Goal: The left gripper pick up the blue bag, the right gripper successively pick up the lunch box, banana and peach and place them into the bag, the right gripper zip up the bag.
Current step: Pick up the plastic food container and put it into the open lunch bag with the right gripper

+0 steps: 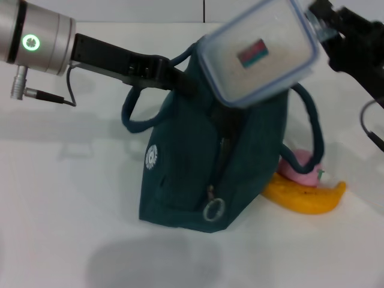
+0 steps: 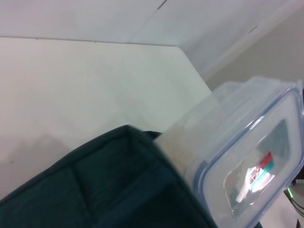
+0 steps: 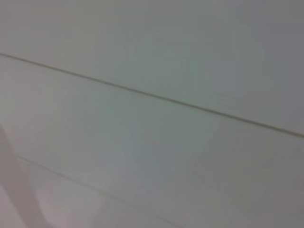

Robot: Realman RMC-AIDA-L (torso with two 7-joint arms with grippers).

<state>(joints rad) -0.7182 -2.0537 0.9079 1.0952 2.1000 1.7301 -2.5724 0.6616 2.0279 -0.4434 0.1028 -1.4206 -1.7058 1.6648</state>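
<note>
Presently the lunch box [image 1: 259,51] is held by the right claw [image 1: 322,25] at its far corner, tilted, with its lower edge at the open mouth of the blue bag [image 1: 204,162]; the claw's fingers are mostly hidden behind the box, but they are nearly closed, with only a narrow gap where they grip the box. The left claw [image 1: 171,77] is clamped on the bag's upper edge beside the near handle, keeping the mouth lifted while the bag's base rests on the bench [image 1: 72,198]. In the left wrist view the lunch box [image 2: 247,156] is seen angled into the bag's rim [image 2: 118,166], 1 corner already past the fabric. To finish this step well, the box should be lowered along the line of the opening, long side first, with the tilt reduced so that the lid edge is not caught on the rim or the zip; the bag should be kept taut by the left claw so the mouth is not folded shut. Release is best delayed until the box is judged to sit inside. Outward, the peach [image 1: 300,167] lies on the banana [image 1: 306,197], just beside the bag's right side, both not yet packed.
</note>
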